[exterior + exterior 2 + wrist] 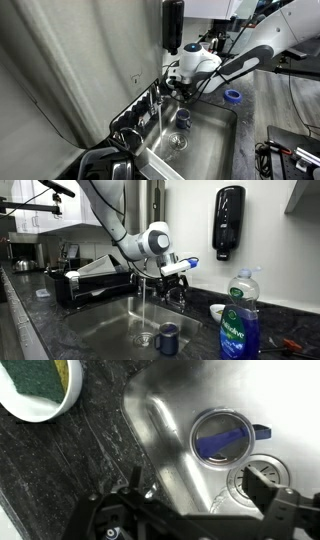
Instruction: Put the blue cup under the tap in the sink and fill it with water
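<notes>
The blue cup (220, 437) stands upright on the floor of the sink (165, 420), beside the round drain (262, 472). It shows in both exterior views (183, 118) (168, 338). The chrome tap (163, 288) (160, 93) sits at the sink's back rim. A thin stream of water (148, 308) appears to fall from it and land by the drain, beside the cup. My gripper (200, 490) is open and empty. It hovers over the sink close to the tap (180, 86) (177, 270), above the cup.
A white bowl with a green sponge (40, 385) sits on the dark counter. A dish soap bottle (240, 320), a small white bowl (218, 311) and a wall dispenser (229, 222) are nearby. A blue tape ring (233, 96) lies on the counter. A dish rack (95, 278) stands beside the sink.
</notes>
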